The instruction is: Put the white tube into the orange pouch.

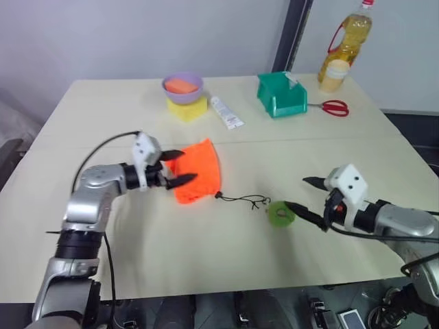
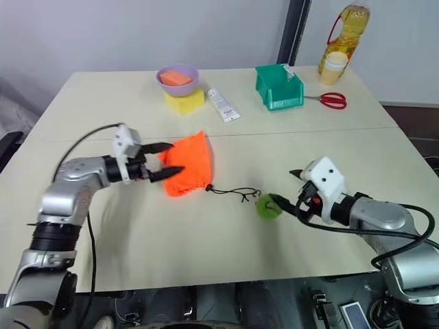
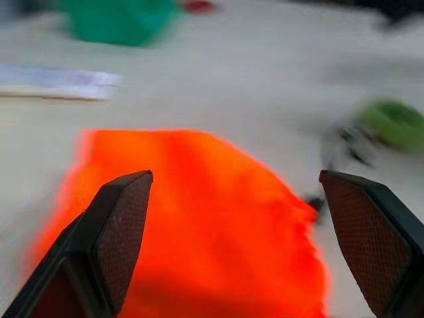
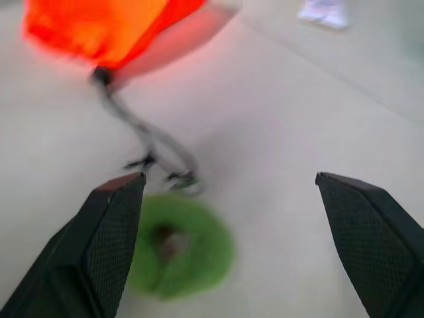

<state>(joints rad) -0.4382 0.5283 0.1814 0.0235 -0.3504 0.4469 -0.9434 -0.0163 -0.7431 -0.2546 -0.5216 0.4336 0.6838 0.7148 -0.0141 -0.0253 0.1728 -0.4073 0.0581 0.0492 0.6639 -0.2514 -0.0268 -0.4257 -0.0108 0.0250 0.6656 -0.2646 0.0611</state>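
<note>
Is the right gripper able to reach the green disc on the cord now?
Probably yes. The right gripper is open, and the green disc lies on the table just ahead of its fingertips, with nothing between them. The cord runs away toward the orange pouch.

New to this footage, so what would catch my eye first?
The orange pouch lying mid-table, the left gripper open at its edge. A black cord trails from it to a green disc, beside the open right gripper.
</note>
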